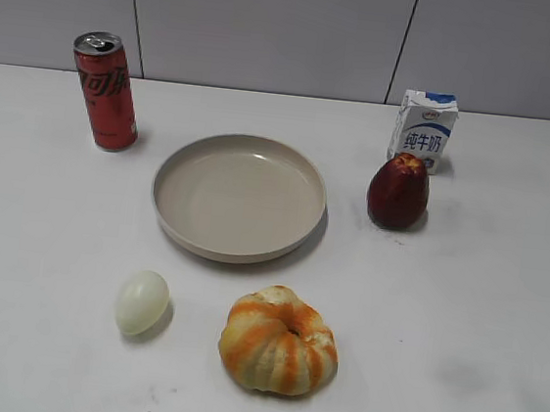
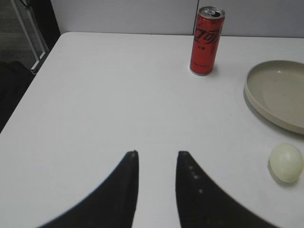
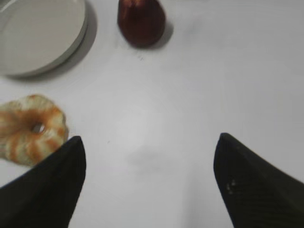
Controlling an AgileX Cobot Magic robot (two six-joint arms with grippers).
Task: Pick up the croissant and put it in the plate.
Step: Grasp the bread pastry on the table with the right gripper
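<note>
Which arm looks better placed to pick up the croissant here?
Right, probably. The right gripper is wide open over bare table with the croissant just beside its left finger. The left gripper faces the can and egg, with no croissant in its view. The plate is empty.

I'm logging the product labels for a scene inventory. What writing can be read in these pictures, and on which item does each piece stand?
"纯牛奶": blue characters on the front of the milk carton.
The small logo above those characters on the carton is too small to read.
Black script on the red can runs down its side; it is stylised and only partly legible in either view.
The plate, croissant, egg and apple carry no text.
</note>
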